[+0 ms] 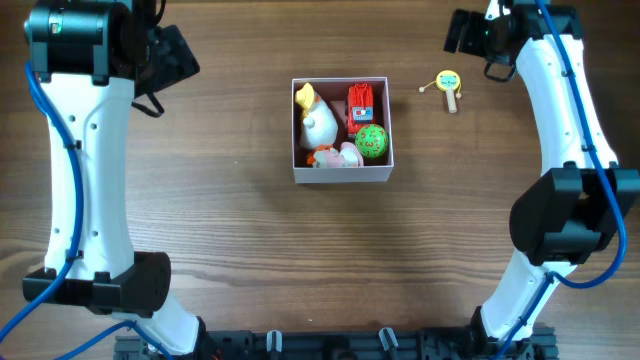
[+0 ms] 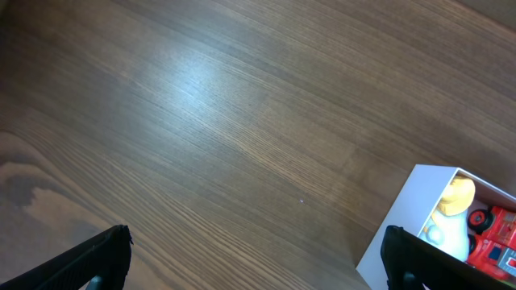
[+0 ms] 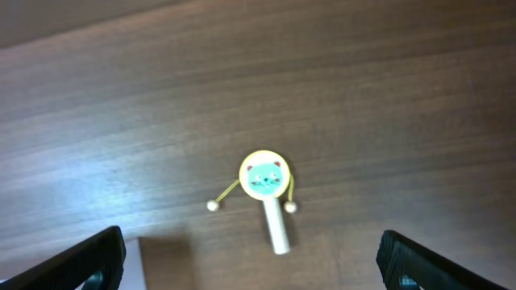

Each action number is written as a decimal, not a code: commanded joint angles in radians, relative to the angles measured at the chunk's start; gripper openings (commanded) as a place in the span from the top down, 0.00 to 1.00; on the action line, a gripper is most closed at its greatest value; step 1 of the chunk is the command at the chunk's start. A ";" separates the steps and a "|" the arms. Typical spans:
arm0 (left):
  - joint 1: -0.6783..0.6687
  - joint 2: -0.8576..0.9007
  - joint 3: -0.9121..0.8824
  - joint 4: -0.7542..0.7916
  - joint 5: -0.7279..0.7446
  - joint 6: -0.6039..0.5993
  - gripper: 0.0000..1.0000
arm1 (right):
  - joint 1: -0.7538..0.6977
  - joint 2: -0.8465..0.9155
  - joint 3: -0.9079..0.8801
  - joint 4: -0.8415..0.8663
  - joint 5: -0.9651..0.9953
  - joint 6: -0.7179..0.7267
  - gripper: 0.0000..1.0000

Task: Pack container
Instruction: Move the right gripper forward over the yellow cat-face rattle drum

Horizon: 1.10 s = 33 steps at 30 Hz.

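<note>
Container (image 1: 343,173) well right of left hand (image 1: 178,62).

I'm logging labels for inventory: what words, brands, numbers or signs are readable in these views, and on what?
No text can be read.
The rattle drum bears only a cat face, no words.
The red toy in the container shows a small marking, too small to read.
</note>
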 commanded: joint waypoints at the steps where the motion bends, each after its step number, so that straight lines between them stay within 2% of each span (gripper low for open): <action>1: 0.003 0.010 0.005 0.002 -0.020 -0.017 0.00 | 0.000 -0.022 0.003 -0.040 -0.015 -0.051 0.00; 4: 0.003 0.010 0.005 0.002 -0.020 -0.017 0.00 | 0.000 -0.022 0.003 -0.073 -0.016 -0.087 0.00; 10: 0.003 0.010 0.005 0.002 -0.020 -0.017 0.00 | -0.002 -0.022 0.002 -0.096 0.054 -0.068 0.00; 16: 0.003 0.010 0.005 0.002 -0.020 -0.017 0.00 | -0.002 -0.022 0.002 -0.087 0.050 0.034 0.00; 19: 0.003 0.010 0.005 0.002 -0.020 -0.017 0.00 | -0.002 -0.022 0.002 -0.055 0.019 0.035 0.00; 24: 0.003 0.010 0.005 0.002 -0.020 -0.017 0.00 | -0.001 -0.019 0.002 0.010 -0.146 -0.094 0.00; 33: 0.003 0.010 0.005 0.002 -0.020 -0.017 0.00 | 0.000 0.077 0.002 0.029 -0.043 -0.217 0.00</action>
